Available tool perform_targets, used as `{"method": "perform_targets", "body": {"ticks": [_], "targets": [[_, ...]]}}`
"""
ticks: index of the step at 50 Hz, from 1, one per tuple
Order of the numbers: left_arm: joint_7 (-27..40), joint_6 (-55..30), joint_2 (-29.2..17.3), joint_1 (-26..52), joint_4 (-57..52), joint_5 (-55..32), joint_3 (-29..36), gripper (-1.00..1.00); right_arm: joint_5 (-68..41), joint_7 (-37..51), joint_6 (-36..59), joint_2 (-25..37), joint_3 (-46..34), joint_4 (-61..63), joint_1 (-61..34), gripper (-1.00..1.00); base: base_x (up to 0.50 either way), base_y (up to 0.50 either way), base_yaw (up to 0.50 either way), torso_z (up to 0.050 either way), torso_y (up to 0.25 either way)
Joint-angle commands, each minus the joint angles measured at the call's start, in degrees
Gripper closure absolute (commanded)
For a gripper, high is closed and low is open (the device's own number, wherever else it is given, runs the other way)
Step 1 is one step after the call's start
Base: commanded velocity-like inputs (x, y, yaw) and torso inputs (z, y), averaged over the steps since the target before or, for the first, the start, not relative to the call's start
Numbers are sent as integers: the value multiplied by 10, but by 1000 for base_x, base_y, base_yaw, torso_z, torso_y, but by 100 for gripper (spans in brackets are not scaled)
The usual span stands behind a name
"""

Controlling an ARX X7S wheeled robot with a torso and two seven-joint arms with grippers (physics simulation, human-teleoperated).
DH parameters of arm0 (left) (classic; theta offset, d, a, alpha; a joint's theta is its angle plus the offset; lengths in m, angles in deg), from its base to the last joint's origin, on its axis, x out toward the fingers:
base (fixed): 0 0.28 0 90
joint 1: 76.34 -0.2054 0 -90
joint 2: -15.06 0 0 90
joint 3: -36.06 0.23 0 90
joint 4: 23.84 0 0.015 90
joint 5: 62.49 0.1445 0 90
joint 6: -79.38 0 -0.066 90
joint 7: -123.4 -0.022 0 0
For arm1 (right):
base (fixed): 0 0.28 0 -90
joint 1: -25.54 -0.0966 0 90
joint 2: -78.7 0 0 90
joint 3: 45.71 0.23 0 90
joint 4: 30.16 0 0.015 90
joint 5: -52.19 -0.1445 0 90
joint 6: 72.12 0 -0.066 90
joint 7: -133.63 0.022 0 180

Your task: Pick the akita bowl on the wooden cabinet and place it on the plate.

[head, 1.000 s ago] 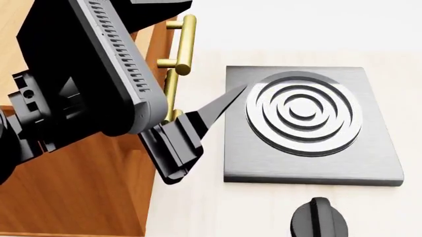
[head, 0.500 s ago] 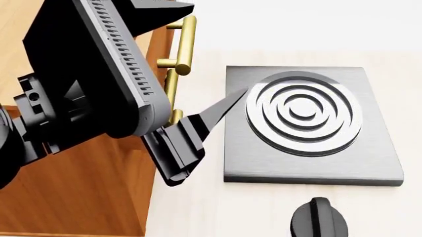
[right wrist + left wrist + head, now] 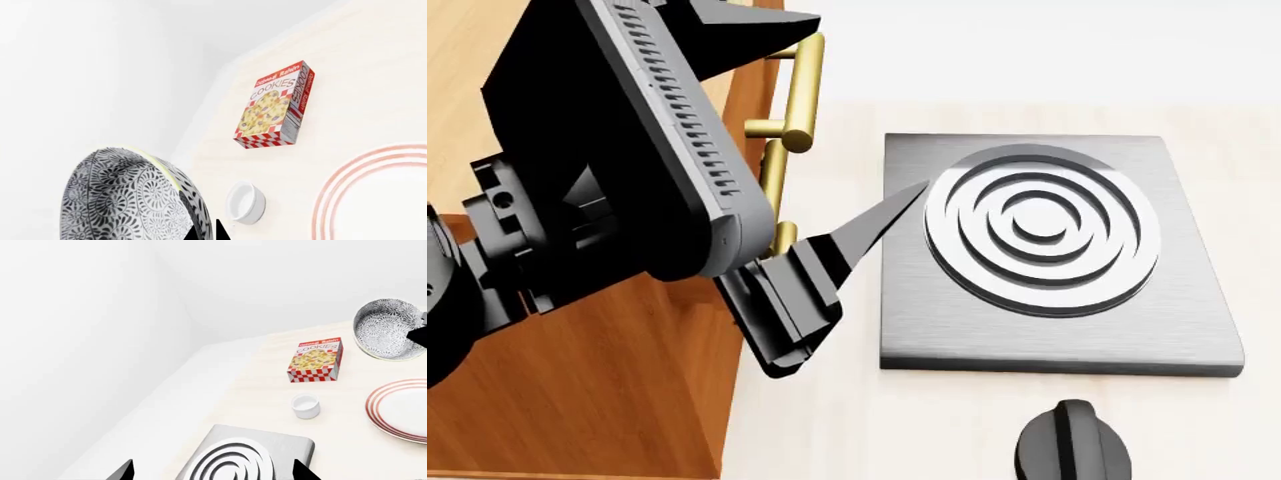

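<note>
R gripper [image 3: 205, 232] has the akita bowl [image 3: 127, 200] pinched at its rim – bowl airborne & tilted, plate [image 3: 380, 195] just past it on the counter, not yet under it. Looks glazed ceramic: stiff, slick, chippable, so a rim pinch w/ steady squeeze seems right. L gripper [image 3: 827, 270] hangs by the wooden cabinet [image 3: 587, 400] – fingers apart, holding nothing. Farther off: white cup [image 3: 305, 405], then cookie box [image 3: 315, 360].

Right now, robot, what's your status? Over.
Left fingers open, empty. Right fingers clamp bowl, airborne, short of plate. Cup, cookie box beside plate.
</note>
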Motion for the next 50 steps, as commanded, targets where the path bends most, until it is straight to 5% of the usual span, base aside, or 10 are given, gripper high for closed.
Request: {"method": "perform_targets", "body": {"ticks": [1, 50], "targets": [[1, 4, -3, -5, -1, 1, 2, -100, -15, -2, 19, 9, -4, -6, -16, 100, 0, 0, 0, 0, 0], [5, 14, -11, -12, -3, -2, 6, -100, -12, -35, 15, -41, -5, -86, 12, 100, 0, 0, 0, 0, 0]]}}
